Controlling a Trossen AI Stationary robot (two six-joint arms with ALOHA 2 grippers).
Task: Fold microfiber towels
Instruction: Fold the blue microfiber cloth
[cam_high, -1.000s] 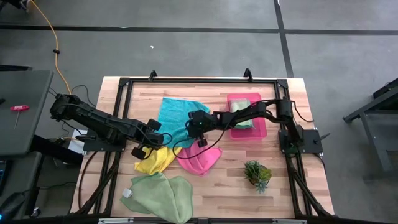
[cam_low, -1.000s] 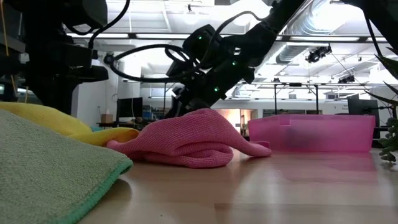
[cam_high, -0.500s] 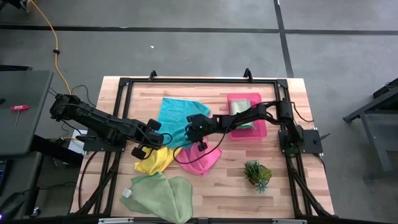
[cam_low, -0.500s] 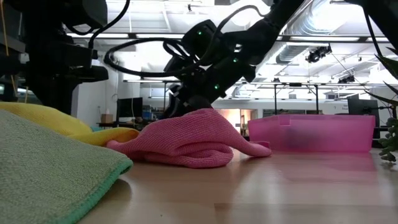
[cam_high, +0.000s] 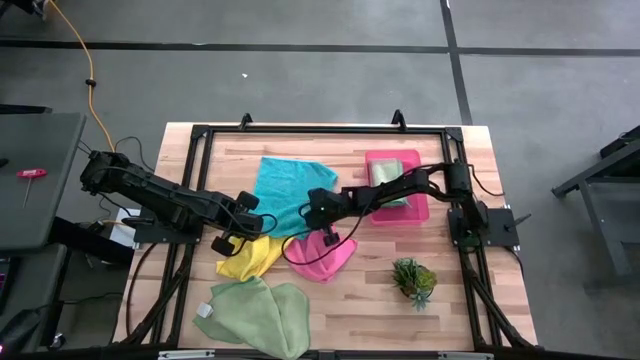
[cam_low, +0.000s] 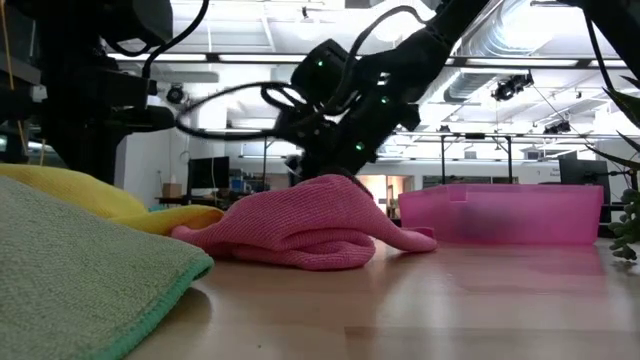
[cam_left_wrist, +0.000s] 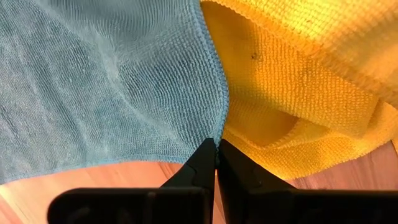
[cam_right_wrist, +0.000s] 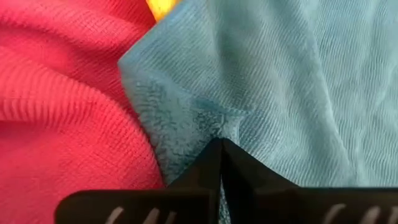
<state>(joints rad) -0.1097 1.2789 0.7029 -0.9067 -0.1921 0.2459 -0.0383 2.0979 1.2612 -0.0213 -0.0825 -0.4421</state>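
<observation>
Both my claws pinched shut on the near corners of the teal towel, ready to draw it out.

On my left, the left gripper (cam_left_wrist: 216, 149) is clamped on the soft fuzzy teal microfiber towel (cam_high: 285, 190) at its edge, touching the crumpled yellow microfiber cloth (cam_left_wrist: 298, 93); I judge it could drag that yellow fold along if I pull. The teal towel lies mid-table, far of the yellow one, its long axis running roughly from the far-left corner toward the near edge, corner pointing at the arms. To the right, the right gripper (cam_right_wrist: 221, 149) is closed on a bunched teal corner beside the hot pink microfiber cloth (cam_right_wrist: 56, 93); the bite looks shallow, so it may slip, or the pulls may skew the fold.
</observation>
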